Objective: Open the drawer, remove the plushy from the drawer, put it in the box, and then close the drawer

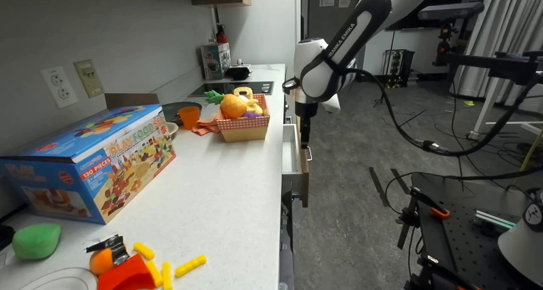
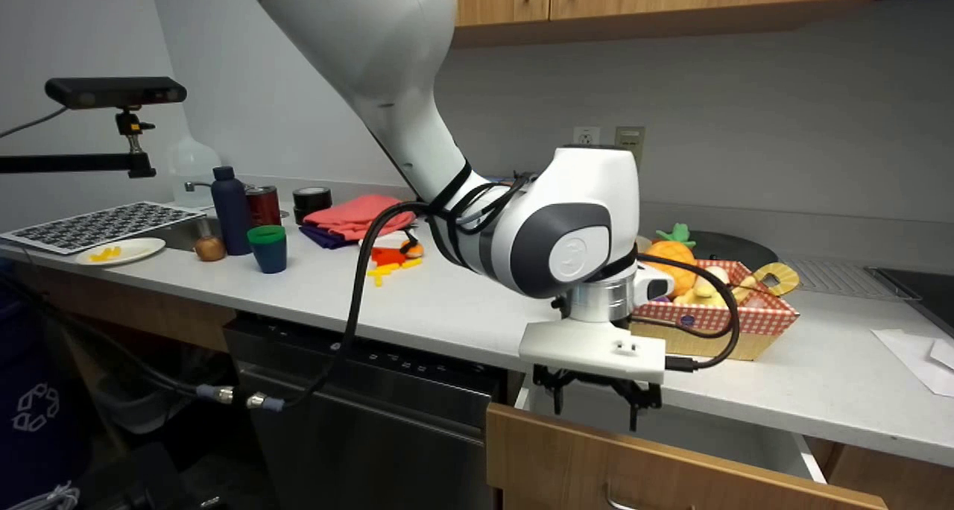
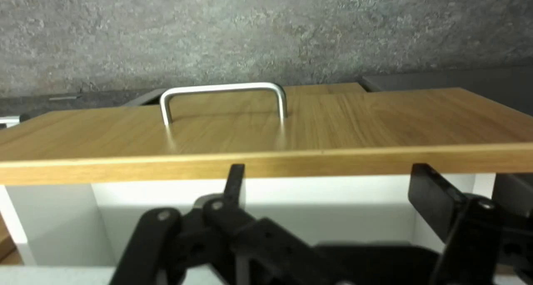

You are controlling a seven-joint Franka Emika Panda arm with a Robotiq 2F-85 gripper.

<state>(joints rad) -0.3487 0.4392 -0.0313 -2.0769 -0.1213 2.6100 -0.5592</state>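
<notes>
Drawer [image 2: 656, 469]: open, white inside, wood-fronted
Plushy [image 1: 233, 106]: rounded, orange, green-topped, in red-checked box [image 1: 244, 134]
Gripper [image 2: 595, 418]: spread wide

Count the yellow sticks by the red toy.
4 in an exterior view: the far stick, beyond the red toy; the left stick and middle stick, just right of it; and the right stick, farther out. More may be hidden.
</notes>
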